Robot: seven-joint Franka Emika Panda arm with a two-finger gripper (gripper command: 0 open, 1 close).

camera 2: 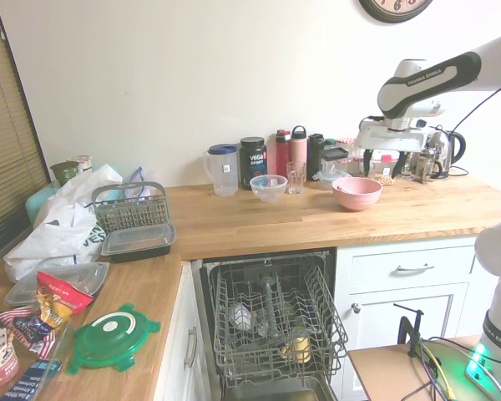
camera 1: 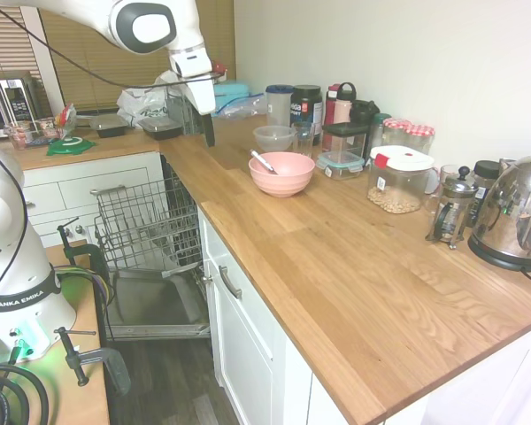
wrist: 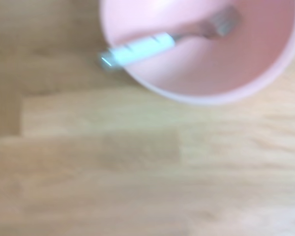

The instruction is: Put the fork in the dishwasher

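Note:
The fork [camera 1: 264, 162] lies in a pink bowl [camera 1: 281, 173] on the wooden counter, its pale handle leaning over the rim. In the wrist view the fork [wrist: 152, 43] shows its white handle and metal tines inside the pink bowl [wrist: 206, 73]. My gripper [camera 1: 209, 133] hangs above the counter, left of the bowl and a little in front of it, holding nothing. From the other side the gripper [camera 2: 382, 165] hovers open above and to the right of the bowl [camera 2: 356, 192]. The dishwasher [camera 1: 146, 221] stands open under the counter, its wire rack [camera 2: 275, 322] pulled out.
Behind the bowl stand a small clear bowl [camera 1: 273, 137], jars, bottles and a jug [camera 2: 223, 170]. A kettle [camera 1: 513, 221] and French press [camera 1: 449, 212] sit at the counter's right. Food tubs, bags and a grey cutlery basket [camera 2: 132, 207] crowd the counter left of the dishwasher.

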